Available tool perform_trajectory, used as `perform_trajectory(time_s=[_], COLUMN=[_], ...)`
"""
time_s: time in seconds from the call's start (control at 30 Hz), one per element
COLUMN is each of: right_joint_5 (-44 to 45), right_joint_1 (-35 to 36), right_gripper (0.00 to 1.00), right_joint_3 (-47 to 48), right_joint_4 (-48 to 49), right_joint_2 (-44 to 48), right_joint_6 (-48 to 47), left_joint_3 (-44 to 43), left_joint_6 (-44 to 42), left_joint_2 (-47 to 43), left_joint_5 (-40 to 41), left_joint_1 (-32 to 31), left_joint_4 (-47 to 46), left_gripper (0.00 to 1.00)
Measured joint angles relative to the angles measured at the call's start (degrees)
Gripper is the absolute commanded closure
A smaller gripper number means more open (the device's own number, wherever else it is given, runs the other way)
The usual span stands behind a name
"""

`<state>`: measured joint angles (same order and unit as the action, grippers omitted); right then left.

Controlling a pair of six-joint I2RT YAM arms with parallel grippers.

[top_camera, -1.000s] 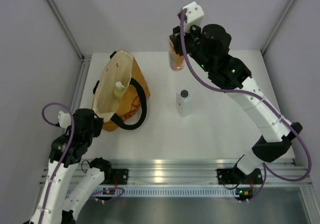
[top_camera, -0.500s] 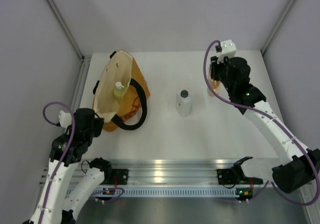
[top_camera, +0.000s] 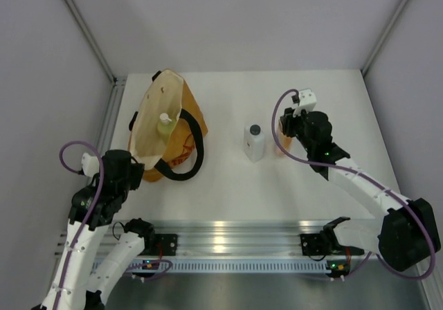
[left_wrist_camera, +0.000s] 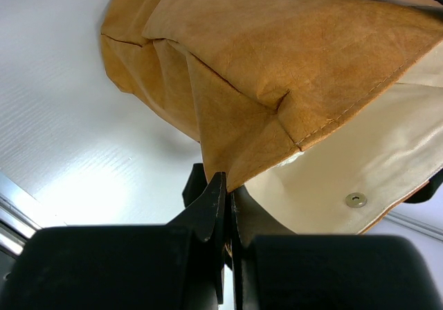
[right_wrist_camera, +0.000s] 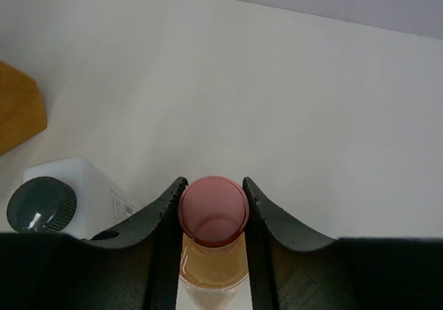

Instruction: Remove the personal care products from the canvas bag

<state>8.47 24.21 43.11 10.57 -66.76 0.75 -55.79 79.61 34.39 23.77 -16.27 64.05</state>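
We pinch bag (left_wrist_camera: 277,47) rim with left fingers (left_wrist_camera: 208,216), propping mouth open at bench (top_camera: 228,185) left edge. Right fingers (right_wrist_camera: 160,216) clamp orange bottle (right_wrist_camera: 213,265), likely standing it beside white bottle (right_wrist_camera: 76,178).

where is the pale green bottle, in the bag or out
In. The top view shows the pale green bottle, its white cap visible, sitting inside the open mouth of the canvas bag.

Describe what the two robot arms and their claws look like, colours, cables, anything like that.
Both the left arm and the right arm have white links with bulky black joints. A purple cable loops along each, and a white camera block sits at the right wrist. The left claw and right claw are matte black; the right one's fingers have curved inner faces.
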Motion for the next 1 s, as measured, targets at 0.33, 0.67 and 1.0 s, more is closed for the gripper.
perform_trajectory(time_s=[0.33,0.67,1.0], right_joint_5=[-2.86,-4.76,-9.03], right_joint_1=[0.0,0.42,1.07], right_gripper=[1.0,0.94,0.56], right_joint_3=[-1.64,-5.4,-5.62], right_joint_4=[7.37,9.33,9.62], right_joint_2=[-0.33,-1.9,-1.88], right_joint_6=[4.42,3.78,1.42], left_joint_3=[0.0,0.0,0.07], left_joint_6=[0.0,0.0,0.07], left_joint_2=[0.15,0.66,0.66], left_joint_5=[-0.22,-0.63,-1.4], left_joint_1=[0.0,0.0,0.0], left_joint_4=[-0.02,-0.04,-0.13], left_gripper=[1.0,1.0,1.0])
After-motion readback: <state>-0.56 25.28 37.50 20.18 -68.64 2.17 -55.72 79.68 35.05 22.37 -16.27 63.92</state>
